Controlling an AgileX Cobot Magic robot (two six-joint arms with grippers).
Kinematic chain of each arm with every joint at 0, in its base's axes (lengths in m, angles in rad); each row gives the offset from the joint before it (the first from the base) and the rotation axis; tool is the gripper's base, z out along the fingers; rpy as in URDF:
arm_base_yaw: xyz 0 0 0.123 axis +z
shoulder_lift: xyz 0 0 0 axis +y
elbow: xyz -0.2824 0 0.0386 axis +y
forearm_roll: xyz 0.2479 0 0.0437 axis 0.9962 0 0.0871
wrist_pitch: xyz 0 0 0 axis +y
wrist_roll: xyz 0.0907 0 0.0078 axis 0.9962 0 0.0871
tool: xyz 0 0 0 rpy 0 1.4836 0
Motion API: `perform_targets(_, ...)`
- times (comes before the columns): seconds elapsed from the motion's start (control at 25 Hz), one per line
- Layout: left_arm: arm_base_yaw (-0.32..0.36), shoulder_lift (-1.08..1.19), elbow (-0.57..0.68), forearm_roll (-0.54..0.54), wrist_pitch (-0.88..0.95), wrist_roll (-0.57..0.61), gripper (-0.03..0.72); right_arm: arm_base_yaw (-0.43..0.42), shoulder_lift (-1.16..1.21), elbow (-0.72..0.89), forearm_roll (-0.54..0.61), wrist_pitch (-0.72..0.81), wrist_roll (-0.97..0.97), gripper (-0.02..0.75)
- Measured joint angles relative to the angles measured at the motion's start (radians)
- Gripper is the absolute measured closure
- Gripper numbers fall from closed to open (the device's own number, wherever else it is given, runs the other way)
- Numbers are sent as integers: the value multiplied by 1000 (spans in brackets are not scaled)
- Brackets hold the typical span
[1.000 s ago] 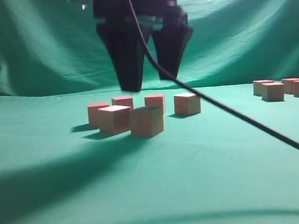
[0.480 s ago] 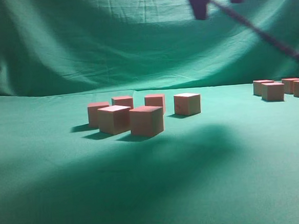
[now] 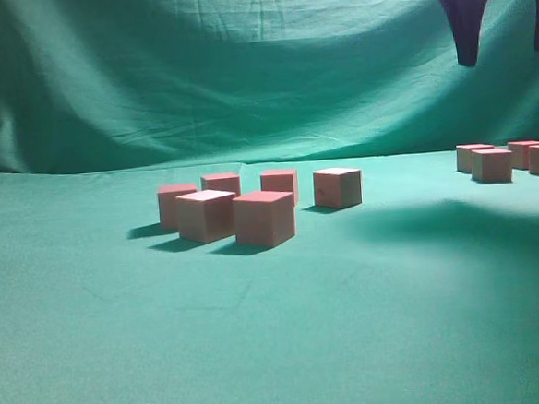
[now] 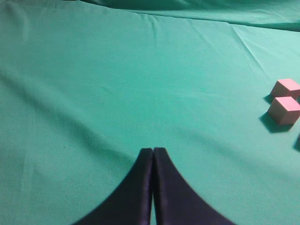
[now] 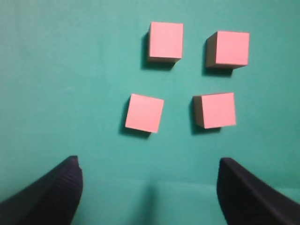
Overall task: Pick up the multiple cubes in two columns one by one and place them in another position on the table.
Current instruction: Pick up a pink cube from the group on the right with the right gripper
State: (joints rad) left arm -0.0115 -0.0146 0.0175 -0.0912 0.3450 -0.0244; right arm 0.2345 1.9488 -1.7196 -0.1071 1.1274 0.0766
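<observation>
Several pinkish-red cubes point(image 3: 264, 217) stand grouped at the middle of the green table point(image 3: 280, 349). Several more cubes point(image 3: 492, 164) stand in a group at the far right. My right gripper point(image 3: 503, 28) is open and empty, high above that right group. Its wrist view looks straight down on the right group's cubes point(image 5: 145, 112), set in two columns, ahead of the open jaws point(image 5: 147, 180). My left gripper point(image 4: 153, 151) is shut and empty over bare cloth. Two cubes point(image 4: 283, 109) show at the right edge of its view.
A draped green cloth backdrop point(image 3: 241, 65) hangs behind the table. Bare green cloth lies in front of the cubes and between the two groups.
My right gripper has risen from just above the middle group of cubes and moved right, to high above the right group. Its cable has left the view. The cubes have not moved.
</observation>
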Motion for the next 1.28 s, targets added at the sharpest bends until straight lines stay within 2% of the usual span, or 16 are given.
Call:
perform_targets(0.64,0,0,0,0,0,0,688,-13,238,0,22,-200,75,144)
perform_targets(0.72,0,0,0,0,0,0,688,-13,245,0,22,-215,75,209)
perform_targets(0.76,0,0,0,0,0,0,688,-13,249,0,22,-219,77,201)
perform_targets(0.8,0,0,0,0,0,0,688,-13,251,0,22,-221,77,281)
perform_targets(0.92,0,0,0,0,0,0,688,-13,251,0,22,-223,80,449)
perform_targets(0.96,0,0,0,0,0,0,688,-13,251,0,22,-223,80,484)
perform_targets(1.28,0,0,0,0,0,0,688,-9,157,-56,22,-114,80,475)
